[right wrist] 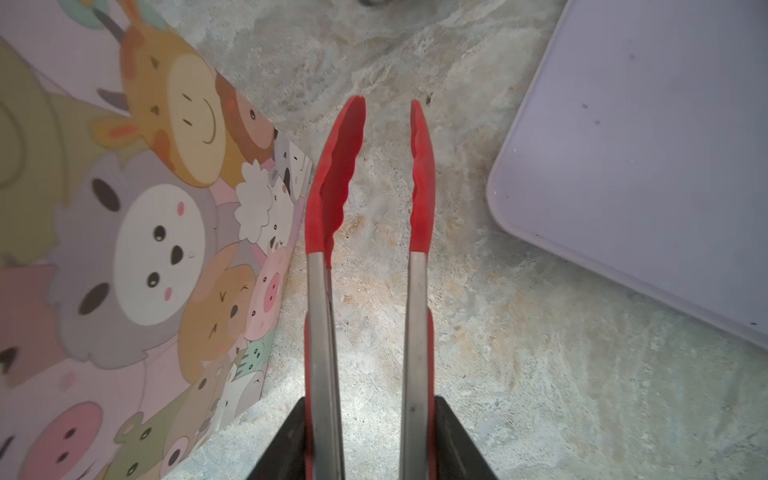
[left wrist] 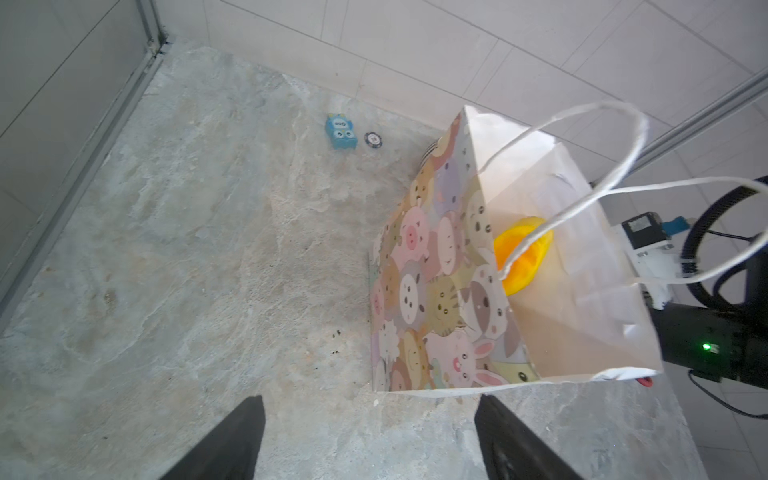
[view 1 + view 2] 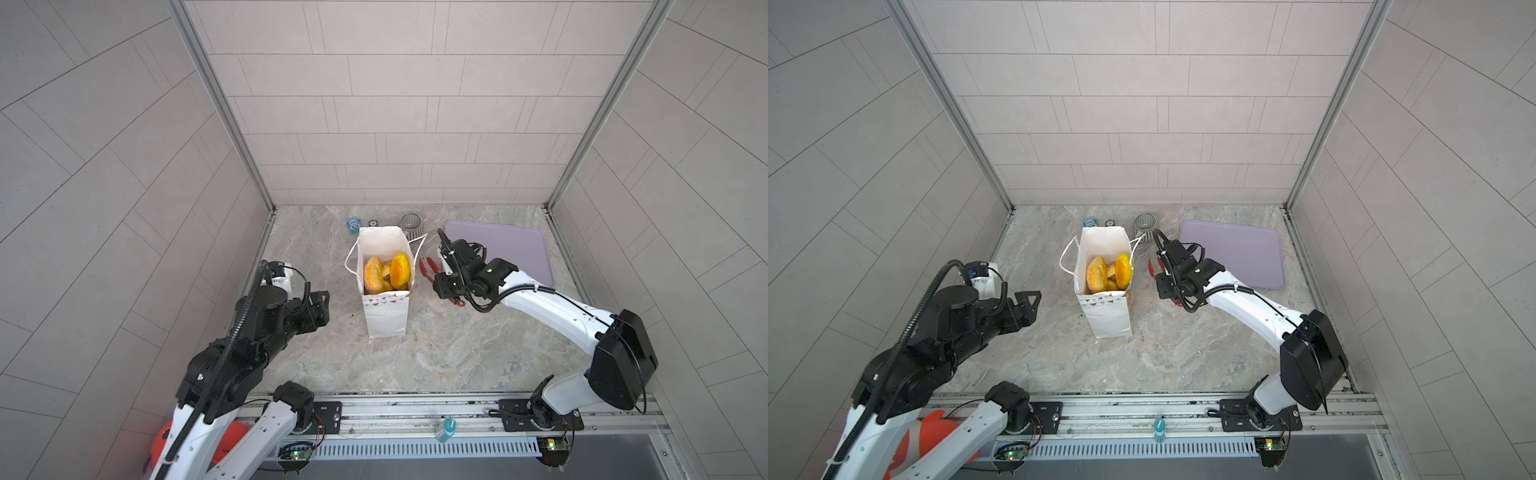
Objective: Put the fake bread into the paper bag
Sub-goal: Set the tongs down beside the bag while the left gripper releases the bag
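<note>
The white paper bag [image 3: 384, 309] [image 3: 1106, 316] stands upright mid-table, its cartoon-animal side showing in the left wrist view [image 2: 432, 270] and the right wrist view [image 1: 137, 249]. Several glossy yellow pieces of fake bread [image 3: 387, 272] [image 3: 1109, 272] [image 2: 524, 257] lie inside it. My left gripper [image 3: 322, 309] [image 3: 1027, 307] [image 2: 370, 409] hangs open and empty, left of the bag and apart from it. My right gripper [image 3: 441, 284] [image 3: 1165, 286] [image 1: 370, 401] is shut on red-tipped metal tongs [image 3: 428, 266] [image 1: 419, 199]. The tong tips are slightly apart and empty, just right of the bag.
A lilac flat tray [image 3: 519, 249] [image 3: 1246, 255] [image 1: 644, 166] lies at the back right, close to the tongs. Behind the bag sit a ribbed grey cup [image 3: 410, 222], a small blue toy [image 2: 340, 132] and a round chip [image 2: 373, 139]. Walls enclose three sides.
</note>
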